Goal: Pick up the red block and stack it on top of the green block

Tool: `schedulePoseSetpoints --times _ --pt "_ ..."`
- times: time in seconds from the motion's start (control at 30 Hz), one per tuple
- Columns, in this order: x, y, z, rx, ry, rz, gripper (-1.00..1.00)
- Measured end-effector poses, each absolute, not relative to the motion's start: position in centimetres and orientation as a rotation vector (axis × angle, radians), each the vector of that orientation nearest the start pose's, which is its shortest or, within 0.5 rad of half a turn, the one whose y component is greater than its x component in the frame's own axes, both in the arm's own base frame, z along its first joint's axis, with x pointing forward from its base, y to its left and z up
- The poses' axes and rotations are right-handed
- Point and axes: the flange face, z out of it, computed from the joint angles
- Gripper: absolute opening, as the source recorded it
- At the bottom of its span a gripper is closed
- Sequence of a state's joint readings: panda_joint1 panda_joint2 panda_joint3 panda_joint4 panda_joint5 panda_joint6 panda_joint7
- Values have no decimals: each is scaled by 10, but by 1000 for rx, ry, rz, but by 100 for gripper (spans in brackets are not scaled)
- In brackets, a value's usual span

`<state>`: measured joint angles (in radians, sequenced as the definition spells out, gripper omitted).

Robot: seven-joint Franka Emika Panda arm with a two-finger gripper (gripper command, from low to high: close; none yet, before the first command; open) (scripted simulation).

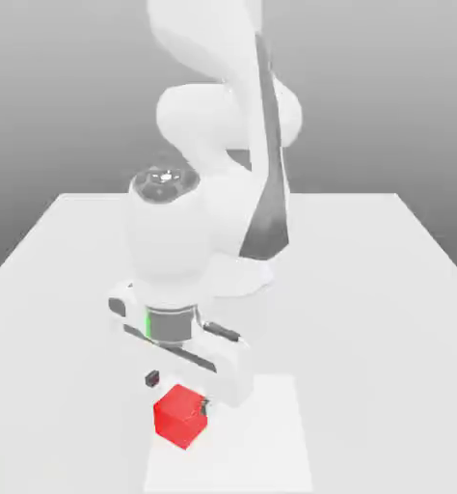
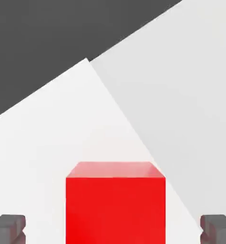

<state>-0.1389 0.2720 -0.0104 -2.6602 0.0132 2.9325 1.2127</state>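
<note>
The red block [image 1: 180, 416] sat near the front edge of the white table [image 1: 387, 318], a little left of centre in the exterior view. Just above it hung the gripper [image 1: 178, 391], its fingers [image 2: 9, 227] spread wide to either side of the block without touching it. Behind rose the white arm [image 1: 213, 193], its base farther back on the table.
</note>
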Motion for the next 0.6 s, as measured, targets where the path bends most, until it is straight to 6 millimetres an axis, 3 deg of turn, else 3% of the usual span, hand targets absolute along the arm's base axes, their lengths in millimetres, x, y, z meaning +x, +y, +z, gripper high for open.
schedulePoseSetpoints --times 0.23,0.43,0.6 --pt "408 -62 148 -2428 1993 -2 -100" --pt "410 -65 203 -2417 2007 -2 -100" --pt "446 -126 220 -2179 2266 -4 -100"
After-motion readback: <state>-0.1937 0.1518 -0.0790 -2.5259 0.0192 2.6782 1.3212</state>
